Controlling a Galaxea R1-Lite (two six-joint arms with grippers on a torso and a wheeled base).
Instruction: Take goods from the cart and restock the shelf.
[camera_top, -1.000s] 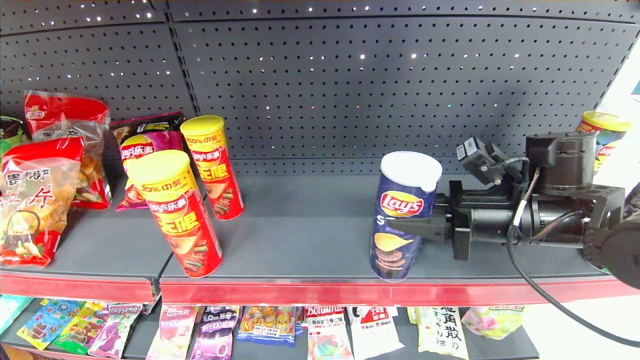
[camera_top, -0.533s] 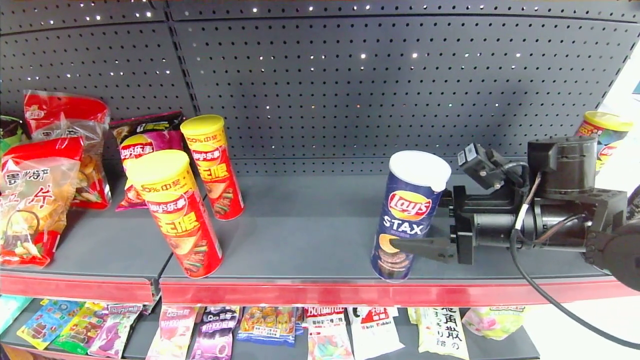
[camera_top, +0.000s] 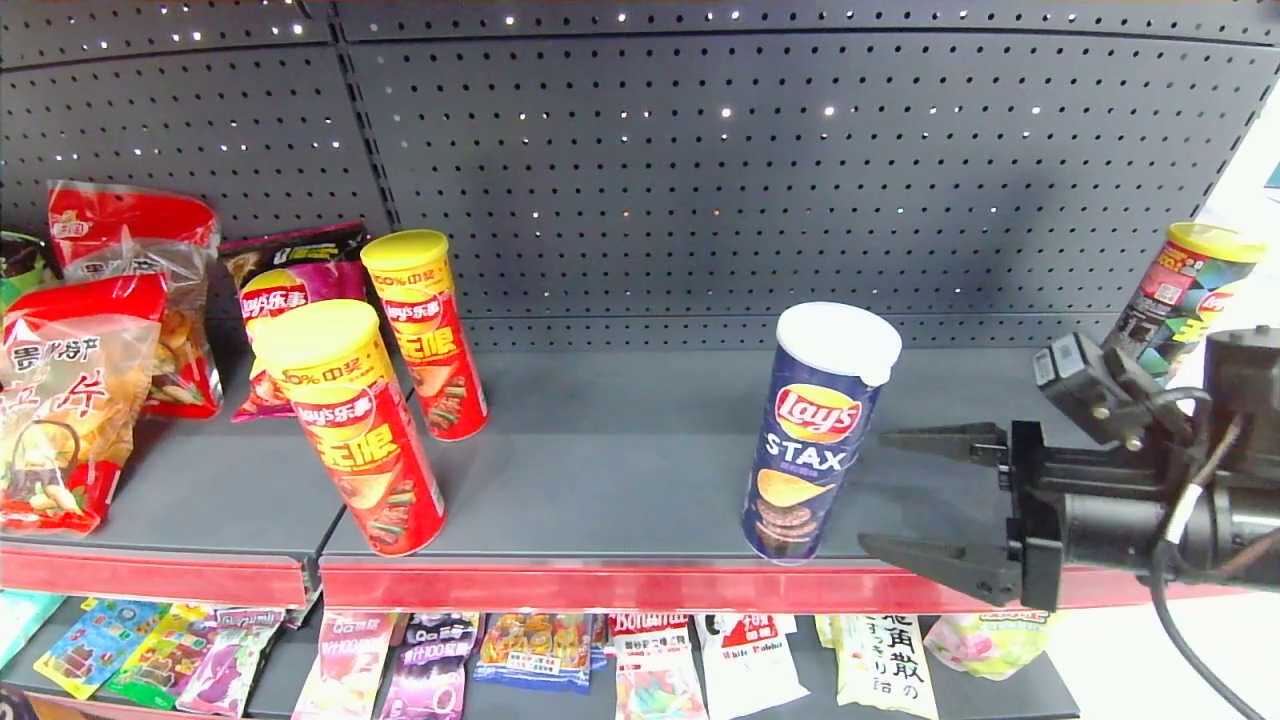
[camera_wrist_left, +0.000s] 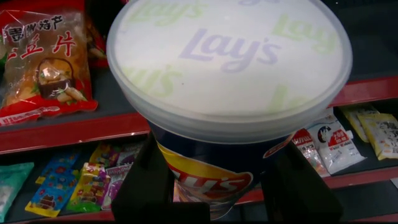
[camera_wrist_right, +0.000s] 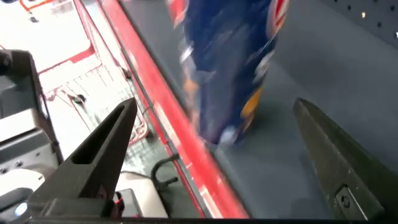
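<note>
placing looks finished, with the spread-open right hand (camera_top: 871, 490) just beside the upright dark-blue white-lidded cardboard tube (camera_top: 815, 440); next, pull clear.

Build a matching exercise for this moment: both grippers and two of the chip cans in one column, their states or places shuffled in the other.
Column one:
1. right gripper
2. left gripper
3. blue can on the shelf
4. front red can

Column two:
A. white lid, standing near the shelf's front edge
B. open, beside the blue can, not touching it
C. closed on a second blue can
D. yellow lid, to the left of the blue can

Pairs: 1-B, 2-C, 3-A, 4-D.
</note>
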